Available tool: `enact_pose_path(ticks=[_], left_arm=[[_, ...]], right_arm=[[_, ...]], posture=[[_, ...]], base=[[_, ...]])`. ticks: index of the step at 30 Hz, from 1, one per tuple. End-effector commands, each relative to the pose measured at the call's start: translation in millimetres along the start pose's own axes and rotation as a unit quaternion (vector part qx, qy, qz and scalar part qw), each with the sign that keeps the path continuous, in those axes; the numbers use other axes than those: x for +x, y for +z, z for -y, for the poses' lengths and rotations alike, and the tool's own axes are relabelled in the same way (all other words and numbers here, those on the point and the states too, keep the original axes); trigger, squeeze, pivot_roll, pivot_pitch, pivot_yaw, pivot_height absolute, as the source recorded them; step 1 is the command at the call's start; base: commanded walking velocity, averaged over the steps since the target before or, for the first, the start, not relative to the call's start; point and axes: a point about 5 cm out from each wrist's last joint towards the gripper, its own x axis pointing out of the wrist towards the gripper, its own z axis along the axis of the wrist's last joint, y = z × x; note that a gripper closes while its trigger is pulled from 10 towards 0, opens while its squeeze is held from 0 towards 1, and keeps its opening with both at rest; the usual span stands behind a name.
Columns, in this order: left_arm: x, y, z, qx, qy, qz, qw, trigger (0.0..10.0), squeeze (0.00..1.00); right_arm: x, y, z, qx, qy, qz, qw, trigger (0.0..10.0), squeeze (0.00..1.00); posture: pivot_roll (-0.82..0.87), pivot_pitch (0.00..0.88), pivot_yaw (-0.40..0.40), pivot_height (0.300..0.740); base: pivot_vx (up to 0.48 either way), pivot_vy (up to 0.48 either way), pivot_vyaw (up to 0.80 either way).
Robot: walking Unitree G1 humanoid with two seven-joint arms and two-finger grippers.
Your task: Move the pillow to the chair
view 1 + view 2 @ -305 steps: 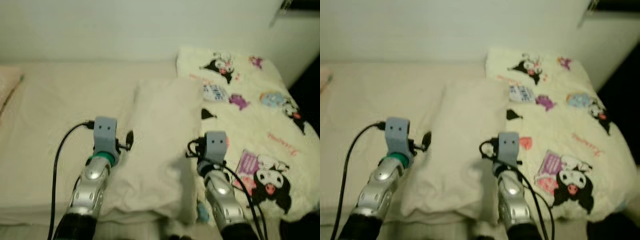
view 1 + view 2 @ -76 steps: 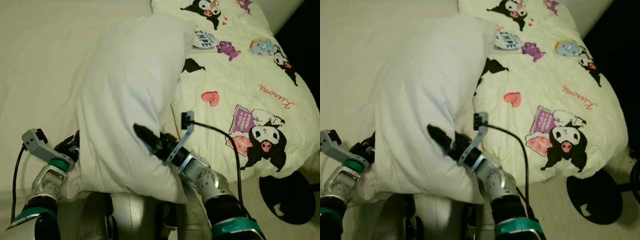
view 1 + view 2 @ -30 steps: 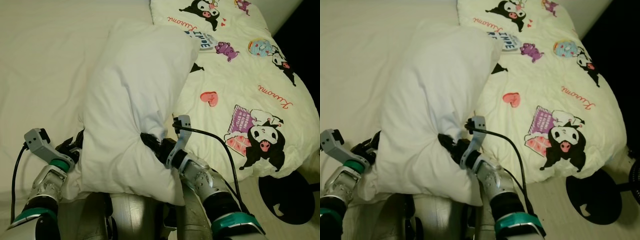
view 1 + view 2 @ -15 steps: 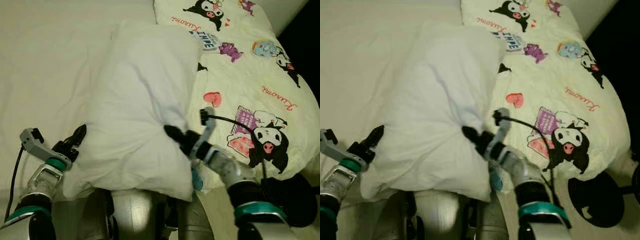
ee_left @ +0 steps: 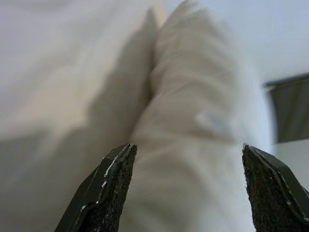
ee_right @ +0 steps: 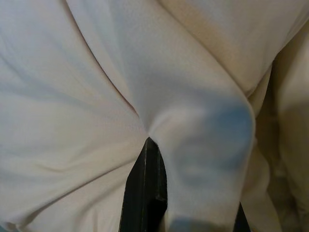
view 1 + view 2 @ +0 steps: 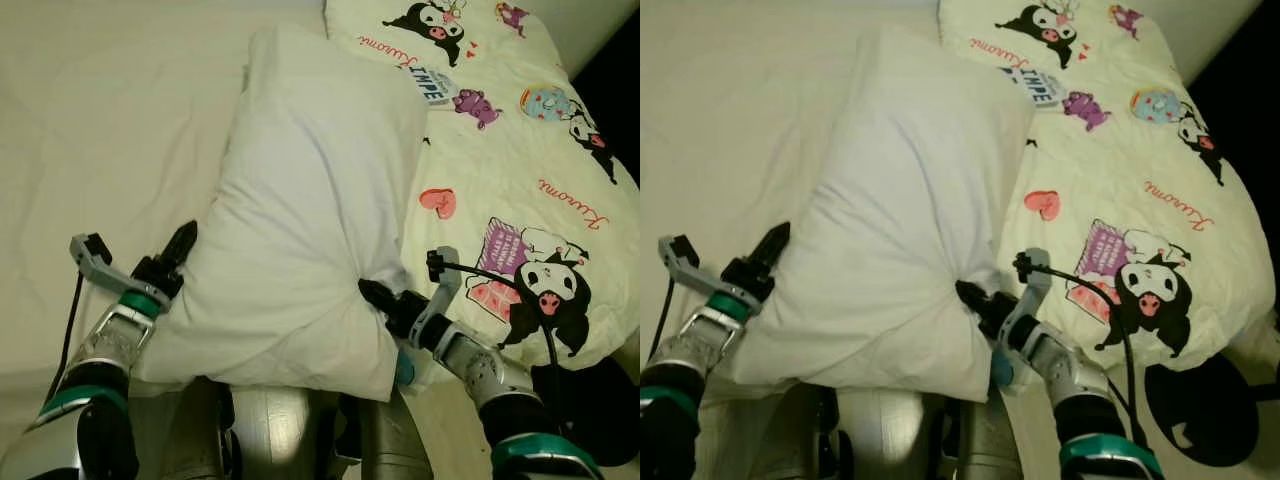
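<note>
At the near edge of the bed [image 7: 90, 120] the left gripper [image 7: 180, 248] sits against the pillow's side with its black fingers [image 5: 104, 191] spread wide, the fabric lying between them untouched — no hold on that side yet. The pillow [image 7: 310, 200] itself lies lengthways on the pale sheet, its far end toward the wall, its right flank resting against the cartoon-printed quilt [image 7: 520, 170]. It looks light, plump and very soft, the sort of thing that sags and folds wherever it is not supported; a pinch of cover alone would likely slip or let the bulk droop, so a hold on both near corners seems best to me. On the right, the right gripper [image 7: 372, 295] has its jaws pinched tight on a bunch of the pillow's cover at the near right corner, creases radiating from the spot.

The head views give the layout; the right wrist view shows the cloth gathered into the closed finger [image 6: 145, 193], and the left wrist view shows the open gap.
</note>
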Motion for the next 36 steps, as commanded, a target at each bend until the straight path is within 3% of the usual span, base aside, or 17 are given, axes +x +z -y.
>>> enact_pose_path(ticks=[1,6,8,9,11,15,20,21,22,24,26,29,33,36], left_arm=[[-1.0,-3.5,1.3,-0.022,-0.018,0.002,1.0,10.0,1.0],[1.5,-3.7,5.0,-0.041,-0.035,-0.006,0.999,10.0,1.0],[-2.4,-20.0,1.3,-0.038,-0.023,-0.07,0.997,10.0,1.0],[-2.4,-20.0,1.3,-0.038,-0.023,-0.07,0.997,10.0,1.0],[-8.8,-35.6,-5.6,-0.032,0.009,-0.115,0.993,10.0,1.0],[-13.2,-43.6,-9.4,-0.035,0.025,-0.138,0.989,10.0,1.0],[-20.6,-53.7,-16.3,-0.006,0.056,-0.18,0.982,10.0,1.0],[-23.1,-52.9,-19.9,0.022,0.07,-0.181,0.981,10.0,1.0],[-23.1,-52.9,-19.9,0.022,0.07,-0.181,0.981,10.0,1.0],[-23.8,-41.5,-25.4,0.072,0.103,-0.142,0.982,10.0,1.0],[-20.2,-23.3,-23.1,0.053,0.095,-0.082,0.991,10.0,1.0],[-18.0,-17.3,-19.9,0.038,0.075,-0.068,0.994,10.0,1.0],[-17.1,-17.1,-18.2,0.034,0.063,-0.072,0.995,10.0,1.0],[-15.6,-11.4,-14.8,0.004,0.041,-0.048,0.998,10.0,1.0]], right_arm=[[-13.0,-40.5,14.2,0.033,-0.043,-0.069,0.996,0.0,0.0],[-14.3,-48.3,13.8,0.036,-0.045,-0.075,0.996,0.0,0.0],[-12.2,-49.2,10.6,0.038,-0.04,-0.073,0.996,0.0,0.0],[-12.2,-49.2,10.6,0.038,-0.04,-0.073,0.996,0.0,0.0],[-9.0,-46.9,6.0,0.039,-0.027,-0.069,0.996,0.0,0.0],[-7.7,-45.6,3.8,0.039,-0.02,-0.069,0.997,0.0,0.0],[-8.3,-44.4,3.6,0.038,-0.015,-0.071,0.997,0.0,0.0],[-9.9,-42.8,6.2,0.035,-0.022,-0.067,0.997,0.0,0.0],[-9.9,-42.8,6.2,0.035,-0.022,-0.067,0.997,0.0,0.0],[-15.6,-37.1,15.6,0.036,-0.05,-0.05,0.997,0.0,0.0],[-29.1,-27.9,36.7,0.053,-0.12,-0.022,0.991,0.0,0.0],[-38.8,-23.6,48.8,0.066,-0.16,-0.008,0.985,0.0,0.0],[-42.7,-22.7,52.6,0.07,-0.17,-0.006,0.983,0.0,0.0],[-45.4,-23.7,53.7,0.068,-0.17,-0.009,0.983,0.0,0.0]], posture=[[-0.05,0.264,-0.04,0.61],[-0.05,0.26,-0.036,0.61],[-0.06,0.261,-0.034,0.61],[-0.06,0.261,-0.034,0.61],[-0.06,0.261,-0.035,0.61],[-0.07,0.264,-0.037,0.61],[-0.07,0.263,-0.038,0.61],[-0.07,0.26,-0.038,0.61],[-0.07,0.26,-0.038,0.61],[-0.08,0.259,-0.037,0.61],[-0.08,0.259,-0.036,0.61],[-0.08,0.258,-0.036,0.61],[-0.08,0.258,-0.036,0.61],[-0.09,0.261,-0.031,0.61]], base=[[0.0,0.0,0.0],[0.0,0.0,0.0],[0.0,0.0,0.0],[0.0,0.0,0.0],[0.0,0.0,0.0],[0.0,0.0,0.0],[0.0,0.0,0.0],[0.0,0.0,0.0],[0.0,0.0,0.0],[0.0,0.0,0.0],[0.0,0.0,0.0],[0.0,0.0,0.0],[0.0,0.0,0.0],[0.0,0.0,0.0]])
